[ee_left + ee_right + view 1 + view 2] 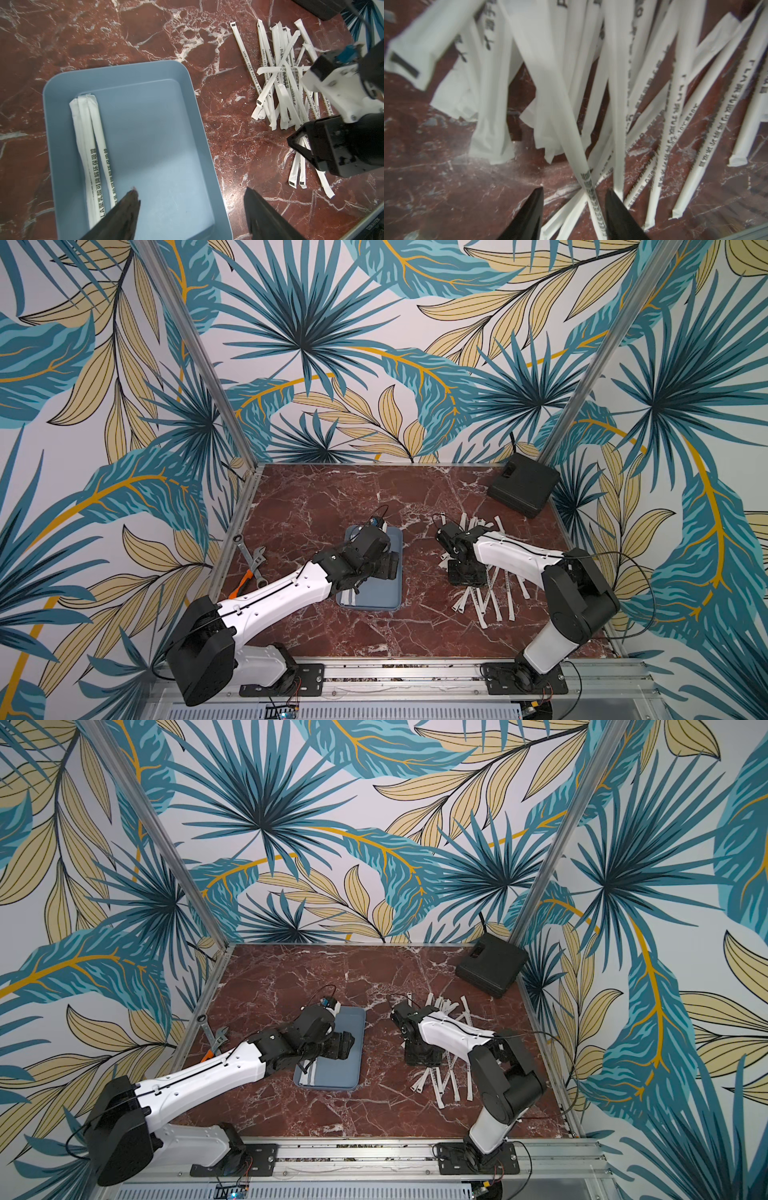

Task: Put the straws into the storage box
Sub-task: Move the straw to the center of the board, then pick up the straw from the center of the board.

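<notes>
The grey-blue storage box sits left of centre on the marble table. Three white-wrapped straws lie side by side along one long wall inside it. My left gripper hovers over the box, open, with nothing between its fingers. A loose pile of straws lies right of centre. My right gripper is low in that pile and open. Its fingers straddle a printed straw without clamping it.
A black box with a cable stands at the back right corner. Metal wrenches and an orange-handled tool lie by the left edge. The right arm's wrist is over the straw pile.
</notes>
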Motion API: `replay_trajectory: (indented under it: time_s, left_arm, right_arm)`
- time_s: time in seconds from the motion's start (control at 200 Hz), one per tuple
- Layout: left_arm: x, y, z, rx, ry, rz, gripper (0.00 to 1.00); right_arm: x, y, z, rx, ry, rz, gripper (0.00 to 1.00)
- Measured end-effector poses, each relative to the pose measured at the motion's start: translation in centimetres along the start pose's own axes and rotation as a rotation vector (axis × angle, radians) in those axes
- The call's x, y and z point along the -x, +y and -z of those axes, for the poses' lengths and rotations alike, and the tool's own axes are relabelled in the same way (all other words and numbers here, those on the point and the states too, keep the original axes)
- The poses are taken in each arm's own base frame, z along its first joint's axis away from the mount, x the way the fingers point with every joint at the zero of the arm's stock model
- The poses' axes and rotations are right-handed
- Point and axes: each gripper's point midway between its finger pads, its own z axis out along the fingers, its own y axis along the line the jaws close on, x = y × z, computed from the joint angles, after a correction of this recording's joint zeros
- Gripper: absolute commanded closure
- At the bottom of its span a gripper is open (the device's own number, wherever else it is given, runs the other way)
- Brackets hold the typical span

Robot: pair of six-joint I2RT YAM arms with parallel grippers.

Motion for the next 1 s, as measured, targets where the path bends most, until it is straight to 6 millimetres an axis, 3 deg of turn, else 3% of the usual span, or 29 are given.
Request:
replay_trajectory:
  time_s: [0.235,0.336,0.421,0.511,0.626,0.771,0.896,1.002]
  left_arm:
    - [0.8,0.2,0.8,0.011,-0.038,0.003,0.15]
    - [1.0,0.5,1.0,0.025,-0.054,0.004,0.15]
    - [1.5,0.8,1.4,0.034,-0.075,0.009,0.15]
    - [2.0,1.1,1.8,0.038,-0.095,0.017,0.15]
    - [2.5,1.7,2.3,0.052,-0.115,0.031,0.15]
    - [2.9,2.7,2.8,0.068,-0.133,0.050,0.15]
    - [3.0,4.3,3.2,0.092,-0.146,0.072,0.15]
    - [2.9,5.1,3.4,0.105,-0.150,0.084,0.15]
  right_arm:
    - [0.5,0.7,-0.6,0.000,-0.010,0.013,0.78]
    - [0.9,1.8,0.4,0.004,-0.044,0.053,0.84]
    - [1.4,3.9,2.0,0.019,-0.089,0.117,0.85]
    - [2.0,6.6,3.3,0.042,-0.127,0.176,0.82]
    - [1.8,8.6,3.7,0.067,-0.131,0.217,0.59]
    - [1.2,8.5,4.8,0.148,-0.094,0.192,0.57]
    - [1.7,6.4,6.5,0.234,-0.099,0.111,0.60]
    - [2.3,5.4,6.5,0.227,-0.104,0.094,0.60]
